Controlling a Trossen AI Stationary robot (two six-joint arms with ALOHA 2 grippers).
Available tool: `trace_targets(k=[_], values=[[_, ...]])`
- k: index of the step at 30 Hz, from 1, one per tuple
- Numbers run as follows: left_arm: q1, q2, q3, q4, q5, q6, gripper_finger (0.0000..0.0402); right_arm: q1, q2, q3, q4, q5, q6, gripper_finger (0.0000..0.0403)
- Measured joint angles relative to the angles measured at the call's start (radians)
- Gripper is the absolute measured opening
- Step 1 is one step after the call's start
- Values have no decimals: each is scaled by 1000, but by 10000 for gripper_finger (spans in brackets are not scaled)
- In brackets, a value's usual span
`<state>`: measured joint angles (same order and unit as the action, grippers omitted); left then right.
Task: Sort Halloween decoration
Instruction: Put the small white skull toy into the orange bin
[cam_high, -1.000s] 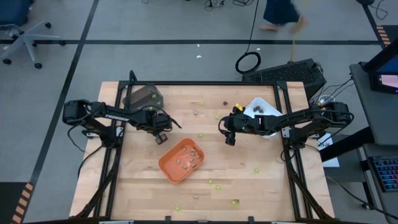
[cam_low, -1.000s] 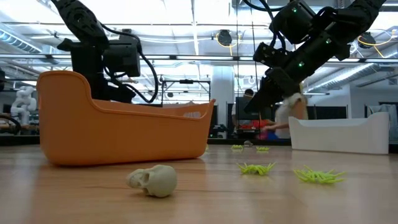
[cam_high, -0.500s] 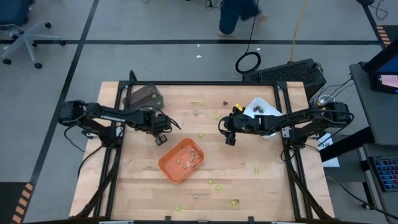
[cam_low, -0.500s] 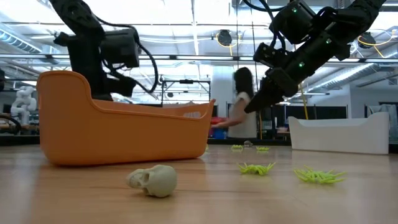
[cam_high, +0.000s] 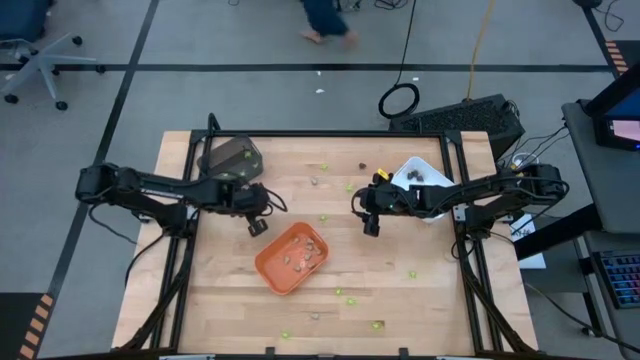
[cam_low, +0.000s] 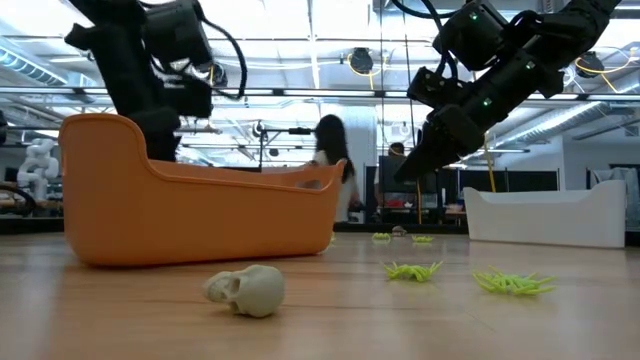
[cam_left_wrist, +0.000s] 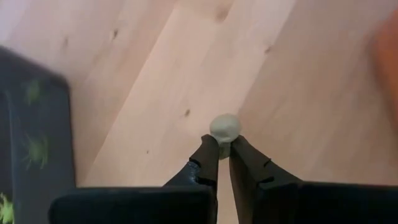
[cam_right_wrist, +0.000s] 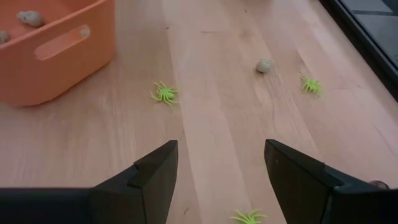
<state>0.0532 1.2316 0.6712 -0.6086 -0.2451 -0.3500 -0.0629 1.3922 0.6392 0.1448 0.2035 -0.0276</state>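
1. The left gripper (cam_left_wrist: 218, 147) has its jaws clamped on a small tan-grey skull (cam_left_wrist: 225, 126), held above the wooden surface (cam_high: 420, 300) between the dark grey tray (cam_high: 229, 157) and the orange tray (cam_high: 292, 257).
2. To do this step well, I judge it should keep the pinch firm, carry the skull over the middle of the orange tray, and release low so that it does not bounce out.
3. The right gripper (cam_right_wrist: 217, 165) waits right of centre, jaws wide apart and holding nothing.
4. The orange tray already holds several tan-grey pieces; the dark grey tray at the far left holds lime-green spiders (cam_left_wrist: 34, 149); the white tray (cam_high: 420, 177) at the far right holds a few dark pieces.
5. Unsorted pieces lie scattered: green spiders (cam_right_wrist: 164, 93) across the middle and near side, another skull (cam_low: 246, 290) at the near edge, and a tan-grey piece (cam_right_wrist: 264, 65) farther off.
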Motion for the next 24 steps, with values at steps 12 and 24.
trace_targets(k=[12,24], values=[[-118,-171,1,280,-8,299,20,33,0,0,9,1,0,224],[-174,-190,1,511,-34,879,20,40,0,0,9,2,3,224]])
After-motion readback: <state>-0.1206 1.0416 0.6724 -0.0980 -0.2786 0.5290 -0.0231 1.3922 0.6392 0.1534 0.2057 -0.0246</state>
